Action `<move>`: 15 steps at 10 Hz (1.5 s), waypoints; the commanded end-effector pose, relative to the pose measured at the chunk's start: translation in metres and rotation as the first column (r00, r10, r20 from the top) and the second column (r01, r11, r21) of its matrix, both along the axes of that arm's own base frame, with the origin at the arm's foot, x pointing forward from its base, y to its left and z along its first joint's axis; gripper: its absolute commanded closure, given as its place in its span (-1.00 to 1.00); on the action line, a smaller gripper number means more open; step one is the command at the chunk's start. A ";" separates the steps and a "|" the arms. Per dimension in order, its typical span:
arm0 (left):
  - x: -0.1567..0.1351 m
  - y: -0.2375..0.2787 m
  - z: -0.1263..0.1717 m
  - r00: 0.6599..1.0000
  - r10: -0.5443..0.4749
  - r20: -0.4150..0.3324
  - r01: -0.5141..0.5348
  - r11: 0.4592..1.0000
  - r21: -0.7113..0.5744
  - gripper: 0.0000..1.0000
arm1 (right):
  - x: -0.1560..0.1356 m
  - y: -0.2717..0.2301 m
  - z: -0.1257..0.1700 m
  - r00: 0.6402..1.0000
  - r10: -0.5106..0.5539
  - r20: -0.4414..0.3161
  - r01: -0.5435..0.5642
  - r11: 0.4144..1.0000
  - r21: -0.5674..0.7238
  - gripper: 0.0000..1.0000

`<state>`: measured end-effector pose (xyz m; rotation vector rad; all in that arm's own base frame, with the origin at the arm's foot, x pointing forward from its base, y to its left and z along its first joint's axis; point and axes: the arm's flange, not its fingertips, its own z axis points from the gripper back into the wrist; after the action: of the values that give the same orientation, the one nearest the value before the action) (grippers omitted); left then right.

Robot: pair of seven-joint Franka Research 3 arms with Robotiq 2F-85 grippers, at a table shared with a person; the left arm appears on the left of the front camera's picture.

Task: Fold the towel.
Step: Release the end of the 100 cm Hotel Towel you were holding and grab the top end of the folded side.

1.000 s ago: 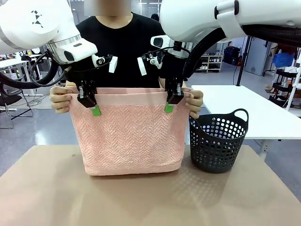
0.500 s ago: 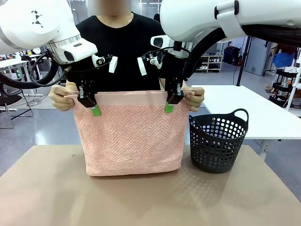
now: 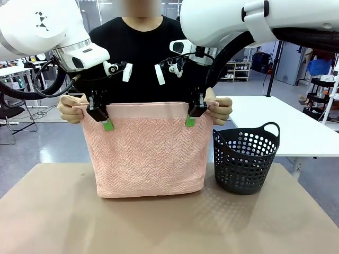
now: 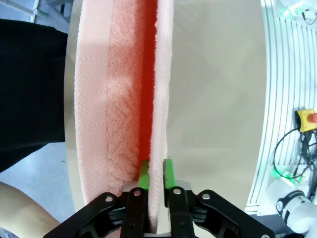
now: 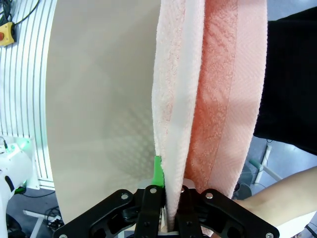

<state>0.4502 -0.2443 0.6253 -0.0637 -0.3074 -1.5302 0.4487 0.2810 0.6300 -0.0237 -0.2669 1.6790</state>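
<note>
Pink towel [image 3: 148, 159] held up over the brown table [image 3: 159, 227], folded double.
The towel hangs straight, with its bottom fold resting on the table and its smooth band on top. The right claw [image 3: 190, 119] comes down from 12 o'clock and is shut tight on the near layer's top edge. The left claw [image 3: 105, 121] also comes from 12 o'clock. The top edge sits between its green pads, but I cannot tell if it squeezes or is loose. A person pinches the top corners: one hand [image 3: 71, 108] at 9 o'clock of the band, the other hand [image 3: 220, 110] at 3 o'clock. A black basket [image 3: 246, 159] stands just beside the towel at 3 o'clock.
</note>
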 end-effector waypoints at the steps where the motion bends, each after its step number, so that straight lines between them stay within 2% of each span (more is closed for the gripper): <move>1: 0.000 0.004 0.006 0.999 0.002 0.038 -0.002 1.000 0.004 -0.02 | -0.001 -0.002 0.002 1.000 -0.003 0.024 0.003 1.000 -0.004 0.30; 2: -0.005 0.008 0.014 0.997 0.021 0.076 -0.022 1.000 0.008 -0.27 | -0.004 -0.005 0.009 0.998 -0.012 0.054 0.012 1.000 -0.005 -0.34; 3: -0.014 0.013 0.028 0.990 0.034 0.138 -0.035 0.999 0.002 -0.61 | -0.011 -0.009 0.022 0.995 -0.007 0.102 0.006 1.000 0.010 0.23; 4: -0.025 0.020 0.043 0.977 0.054 0.206 -0.055 0.999 -0.004 -0.12 | -0.020 -0.014 0.035 0.988 -0.004 0.153 0.000 1.000 0.028 -0.98; 5: -0.033 0.025 0.054 0.966 0.074 0.246 -0.074 0.997 -0.011 -1.00 | -0.026 -0.018 0.045 0.984 0.002 0.177 -0.010 0.999 0.045 -0.40; 6: -0.038 0.029 0.063 0.958 0.085 0.275 -0.079 0.996 -0.031 -0.68 | -0.032 -0.021 0.057 0.976 0.004 0.216 -0.018 0.998 0.062 -1.00; 7: -0.045 0.032 0.071 0.939 0.114 0.323 -0.103 0.993 -0.050 -1.00 | -0.039 -0.026 0.069 0.964 -0.006 0.266 -0.018 0.996 0.087 -1.00; 8: -0.054 0.033 0.077 0.924 0.124 0.362 -0.109 0.992 -0.063 -1.00 | -0.047 -0.030 0.077 0.954 -0.005 0.301 -0.029 0.994 0.108 -1.00; 9: -0.056 0.031 0.077 0.914 0.129 0.384 -0.119 0.992 -0.048 -1.00 | -0.049 -0.032 0.079 0.950 0.004 0.311 -0.038 0.994 0.105 -0.71; 10: -0.054 0.030 0.076 0.915 0.125 0.383 -0.115 0.992 -0.050 -1.00 | -0.048 -0.032 0.079 0.950 0.013 0.312 -0.043 0.995 0.091 -0.91; 11: -0.052 0.028 0.077 0.920 0.116 0.375 -0.106 0.993 -0.049 -1.00 | -0.046 -0.031 0.080 0.951 0.013 0.309 -0.043 0.995 0.090 -1.00; 13: -0.046 0.028 0.081 0.940 0.092 0.330 -0.083 0.996 -0.041 -1.00 | -0.041 -0.030 0.080 0.960 0.019 0.278 -0.049 0.994 0.102 -1.00; 15: -0.031 0.024 0.081 0.956 0.026 0.293 -0.020 0.999 -0.025 -1.00 | -0.027 -0.026 0.074 0.978 0.013 0.208 -0.035 0.994 0.106 -1.00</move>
<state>0.4104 -0.2199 0.6985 0.1743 -0.5853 -1.4683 0.4140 0.2548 0.7039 -0.1631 -0.5354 1.6651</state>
